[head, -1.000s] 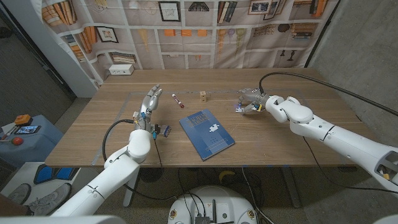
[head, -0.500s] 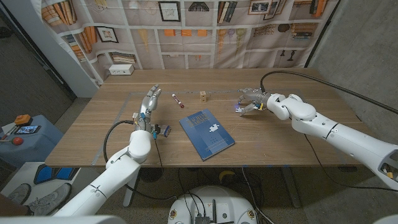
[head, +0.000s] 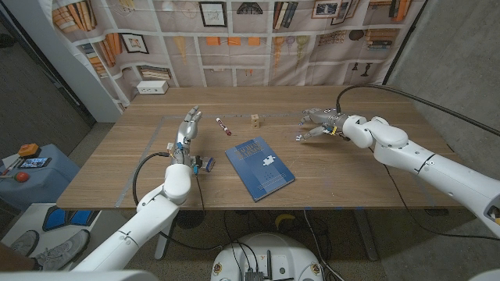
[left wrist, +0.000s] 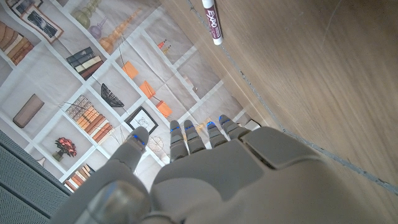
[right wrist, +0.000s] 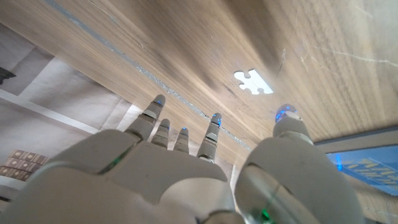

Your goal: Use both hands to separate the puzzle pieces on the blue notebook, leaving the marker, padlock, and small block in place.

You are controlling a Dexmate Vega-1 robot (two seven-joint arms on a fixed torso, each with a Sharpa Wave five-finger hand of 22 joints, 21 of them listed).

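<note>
On the blue notebook (head: 259,168), lying at the centre of the head view, a white puzzle piece (head: 269,161) is resting on the cover, right of its middle. It looks thin, flat and light, probably stiff card, so it would likely slide on the smooth cover and offer little to grip; taking it by an edge or a tab, pinched from the sides, seems the best hold.

The right hand (head: 319,123) is hovering at upper right of centre with its fingers apart, holding nothing. The left hand (head: 187,127) is standing at left of centre, fingers straight and apart, also holding nothing.

The right wrist view is showing what the head view barely resolves: a second white puzzle piece (right wrist: 253,81) lying alone on the bare wood just beyond that hand's fingertips (right wrist: 214,118). The left wrist view is giving a close look at the marker (left wrist: 212,22), while the head view is placing it (head: 223,126) near the small wooden block (head: 255,120).
</note>
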